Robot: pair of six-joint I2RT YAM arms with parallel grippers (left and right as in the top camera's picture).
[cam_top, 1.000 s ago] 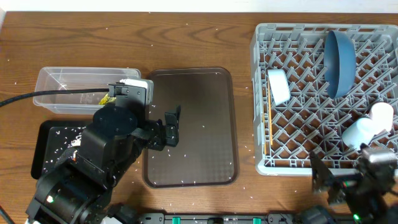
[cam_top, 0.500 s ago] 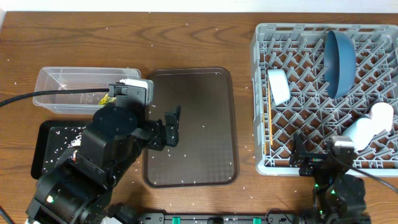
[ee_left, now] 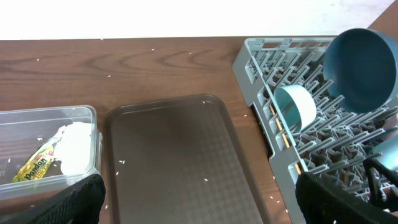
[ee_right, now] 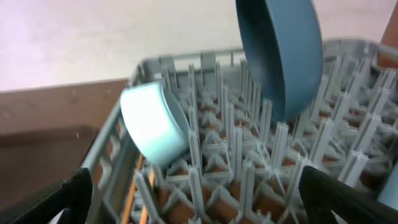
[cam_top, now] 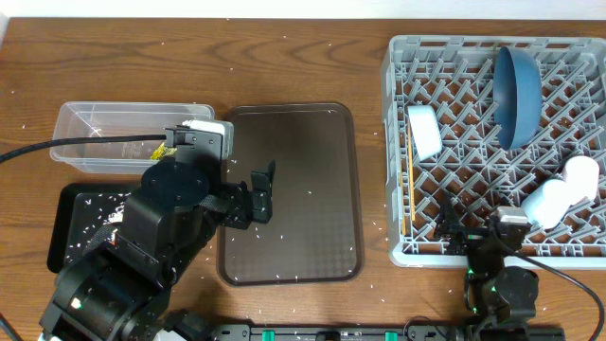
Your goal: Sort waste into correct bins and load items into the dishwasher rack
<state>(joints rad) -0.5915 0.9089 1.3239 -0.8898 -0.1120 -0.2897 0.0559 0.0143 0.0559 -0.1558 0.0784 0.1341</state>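
Note:
The grey dishwasher rack (cam_top: 492, 227) stands at the right. In it, the blue plate (cam_top: 516, 90) stands on edge. A small white bowl (cam_top: 424, 131) lies on its side, and a light-blue cup (cam_top: 543, 202) and a pale cup (cam_top: 580, 174) lie at the right edge. The clear tub (cam_top: 95, 118) holds the yellow-green packet (ee_left: 36, 167) and white tissue (ee_left: 74, 149). The black tray (cam_top: 76, 204) holds rice grains. My left gripper (cam_top: 262, 192) is open and empty over the brown tray (cam_top: 303, 152). My right gripper (cam_top: 476, 237) is open and empty at the rack's front edge.
Rice grains are scattered across the wooden table and the brown serving tray (ee_left: 174, 155). My left arm covers part of the black tray and the tub's near side. The plate (ee_right: 283, 50), bowl (ee_right: 155, 121) and rack pegs (ee_right: 249, 162) fill the right wrist view.
My right arm has moved left along the rack's front edge. The left arm and all objects have stayed still.

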